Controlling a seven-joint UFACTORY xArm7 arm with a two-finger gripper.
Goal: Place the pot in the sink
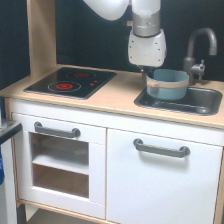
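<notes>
My pincer (148,74) seems clamped on the far-left rim of the pot (167,83), though the view is too blurred to be sure. The pot hangs over the sink (210,106), at its left end. I should lower it straight, level, clear of the faucet (199,47), before letting go.

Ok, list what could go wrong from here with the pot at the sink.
The pot hangs over the near-left part of the sink, close to the rim, so on release it might catch the edge and tip onto the counter. The gripper seems to grasp only the pot's rim, a hold that may slip. The faucet stands close behind.
</notes>
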